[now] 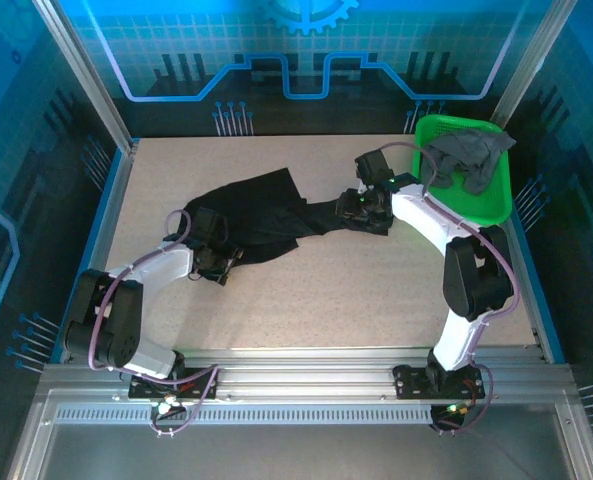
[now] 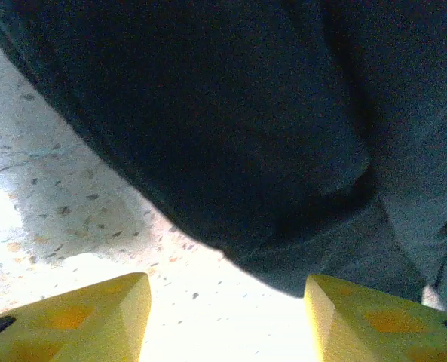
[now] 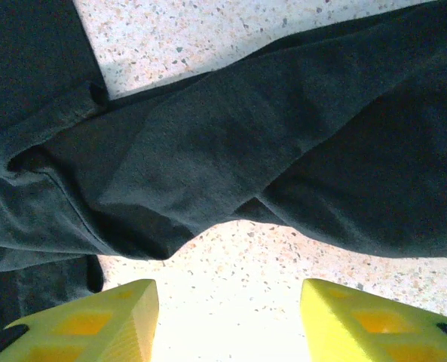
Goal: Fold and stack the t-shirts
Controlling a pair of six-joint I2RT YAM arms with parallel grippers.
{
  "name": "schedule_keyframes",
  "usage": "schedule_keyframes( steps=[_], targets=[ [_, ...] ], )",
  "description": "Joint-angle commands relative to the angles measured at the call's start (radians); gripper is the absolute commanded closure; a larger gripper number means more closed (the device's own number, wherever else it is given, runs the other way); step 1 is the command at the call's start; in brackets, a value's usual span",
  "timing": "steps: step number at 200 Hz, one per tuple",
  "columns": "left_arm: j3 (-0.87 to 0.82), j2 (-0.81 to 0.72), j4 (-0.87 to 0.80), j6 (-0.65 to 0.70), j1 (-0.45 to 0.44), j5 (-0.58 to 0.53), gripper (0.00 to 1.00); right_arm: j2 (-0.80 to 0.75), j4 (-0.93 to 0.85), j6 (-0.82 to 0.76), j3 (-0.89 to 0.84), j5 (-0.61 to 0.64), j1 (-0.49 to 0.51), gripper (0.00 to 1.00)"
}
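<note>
Two shirts are in play. The grey shirt lies bunched inside the basket. The black shirt sprawls crumpled on the desk, well apart from the basket, to its left. The right claw hovers well above the desk at the black shirt's end nearest the basket, and the left claw sits low at the end farthest from it. Both claws are spread and pinch nothing: bare desk shows between each pair of fingers, with the cloth edge just ahead.

The step in hand looks like taking hold of the black shirt at both ends to pull it flat before folding. To do it well, the right claw should first come down, then each claw should slide forward along the desk until a single hem lies between the fingers, not a bundle of folds. Near the right claw the cloth lies doubled over itself, so a deep bite there could trap two layers. Both claws should close together, then draw one end toward the basket and the other away from it, evenly, so the cloth spreads rather than twists.

The top view gives the black shirt's whole outline, a broad flap on its far side and a narrow twisted run toward the basket. It also shows the grey shirt. The wrist views add what that view lacks: the gap from fingertips to hem, the overlapping folds and a seam by the right claw, and the smooth rounded edge before the left claw.
</note>
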Motion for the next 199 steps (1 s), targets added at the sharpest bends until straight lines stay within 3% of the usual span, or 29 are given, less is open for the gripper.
schedule_keyframes(
  steps=[1,23,60,76,109,155,199],
  targets=[
    [-0.026,-0.005,0.039,-0.079,0.009,-0.048,0.45,-0.020,0.012,0.010,-0.020,-0.017,0.003,0.47],
    [-0.064,-0.015,0.087,-0.113,0.023,-0.050,0.51,-0.040,0.010,0.011,-0.034,-0.028,0.008,0.47],
    [-0.067,0.045,0.131,-0.097,0.048,-0.012,0.80,-0.064,-0.006,0.016,-0.042,-0.010,0.010,0.48],
    [-0.064,0.045,0.111,-0.073,0.063,-0.013,1.00,-0.076,-0.018,0.020,-0.040,0.028,0.010,0.48],
    [-0.046,-0.148,-0.074,0.015,0.109,-0.112,1.00,-0.098,-0.039,0.028,-0.044,0.114,0.008,0.49],
    [-0.066,-0.487,-0.317,0.171,0.197,-0.148,1.00,-0.114,-0.053,0.062,-0.075,0.142,0.015,0.50],
    [-0.180,-0.654,-0.309,0.232,0.253,-0.089,1.00,-0.074,-0.058,0.141,-0.098,0.108,0.068,0.48]
  ],
)
